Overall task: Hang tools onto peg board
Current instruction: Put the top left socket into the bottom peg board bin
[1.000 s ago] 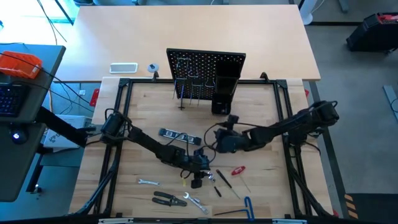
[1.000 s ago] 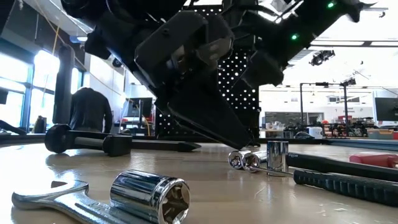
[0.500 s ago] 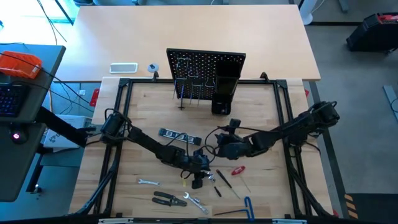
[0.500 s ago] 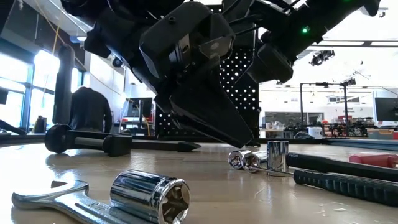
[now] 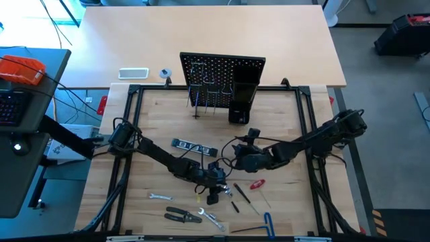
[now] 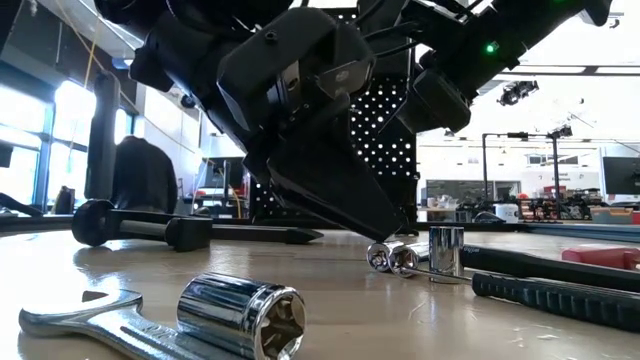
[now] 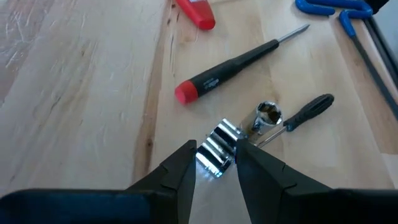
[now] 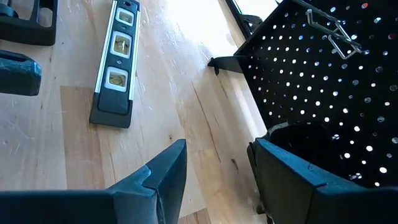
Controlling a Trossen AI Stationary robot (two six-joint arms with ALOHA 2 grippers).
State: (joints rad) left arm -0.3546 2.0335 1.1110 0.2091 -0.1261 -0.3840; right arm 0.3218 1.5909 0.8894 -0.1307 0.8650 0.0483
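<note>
Chrome glints between our left gripper (image 7: pixel 214 163) fingers: the jaws are part-closed on a small ribbed metal socket (image 7: pixel 216 149), low over the bench (image 5: pixel 161 121) near its front centre. From that socket, a second loose socket (image 7: pixel 267 116) lies at about two o'clock, touching a slim black-handled driver (image 7: pixel 308 110). Farther out at twelve o'clock sits a black screwdriver with a red cap (image 7: pixel 230 68), and the blue-handled hex key (image 7: pixel 329 6) shows at the far edge.

From overhead, we see our right gripper (image 5: pixel 233 153) hovering mid-bench, jaws part-open and holding nothing. Its wrist camera looks across bare wood at the dark level (image 8: pixel 116 65), lying flat, and at the peg board (image 8: pixel 323 81).

That peg board (image 5: pixel 222 70) stands upright at twelve o'clock on the bench, thin hooks (image 5: pixel 205 91) across it and the black box holder (image 5: pixel 240 101) on its right side. No tool that we can make out hangs on it. Along the front edge at six o'clock lie the pliers (image 5: pixel 183 215), a wrench (image 5: pixel 160 197) and another wrench (image 5: pixel 212 220). At table height a big chrome socket (image 6: pixel 245 315) rests on a wrench (image 6: pixel 80 320) in the foreground.
</note>
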